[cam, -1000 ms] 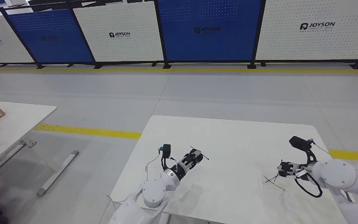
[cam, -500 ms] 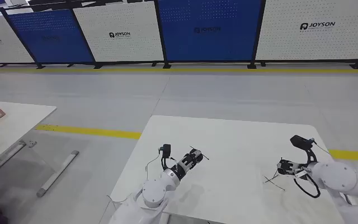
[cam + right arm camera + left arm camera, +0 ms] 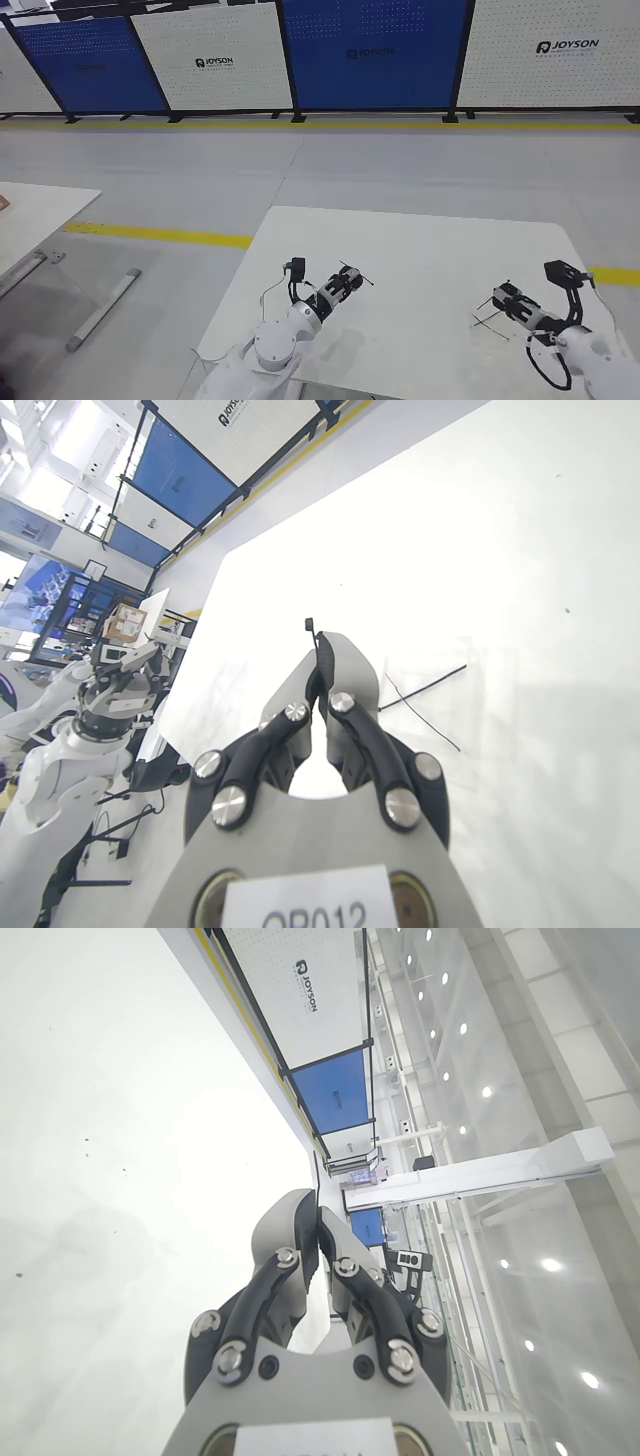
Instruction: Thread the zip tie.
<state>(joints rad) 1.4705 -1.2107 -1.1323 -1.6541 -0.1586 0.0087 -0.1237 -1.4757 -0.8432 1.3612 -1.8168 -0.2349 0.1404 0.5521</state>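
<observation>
right gripper point(image 3: 320, 652) is clamped fully shut on the zip tie point(image 3: 310, 631), head end poking just past the fingertips; versus a second ago the right forearm has swung round toward the near table edge, and the gripper now points away from the robot instead of sideways, its tip just above the two loose ties point(image 3: 424, 692) lying crossed on the table point(image 3: 525, 550); those two look unmoved; I read that as pick done, tie in hand, carry toward the other arm not yet begun; left gripper point(image 3: 318, 1209) holds the same spot over the table's left half, pads pressed together, with a thin black strip point(image 3: 356, 273) crossing its tip in the top view, probably pinched there; the grippers sit well apart, so the threading itself is all ahead; hard to make out: the held tie's tail is hidden behind the right fingers, so free length and slot orientation are unknown; in the left wrist view the pads meet with no gap I can resolve, so the grip on the strip is a top-view judgement; can't tell whether that strip is a second tie.
</observation>
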